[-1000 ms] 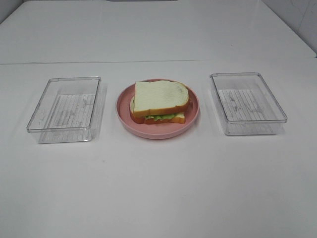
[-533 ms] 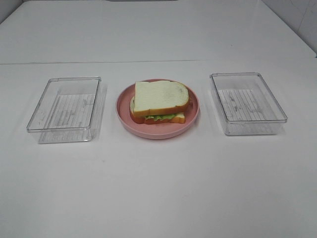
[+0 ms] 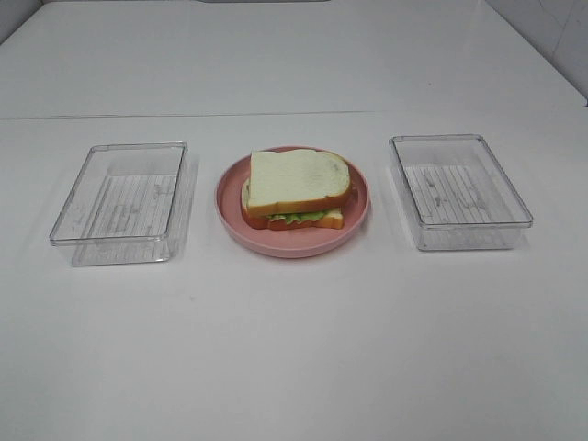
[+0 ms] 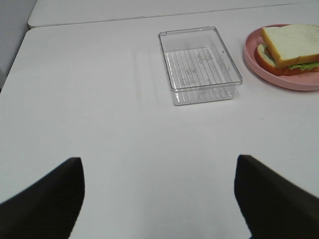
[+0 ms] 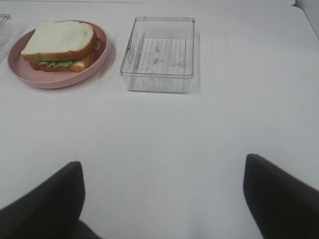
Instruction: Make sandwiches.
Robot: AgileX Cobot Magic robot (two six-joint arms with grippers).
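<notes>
White table (image 3: 294, 349); sandwich (image 3: 296, 188) on pink plate (image 3: 230, 207) between clear trays (image 3: 119, 202).

From high above the front of my white table (image 3: 294, 349), the exterior camera looks down at the pink plate (image 3: 230, 197), with a clear tray on either side of it. My left wrist camera looks low across the table from well back, showing the left tray (image 4: 199, 64) and part of the plate. My right wrist camera mirrors it, sharing the plate.
</notes>
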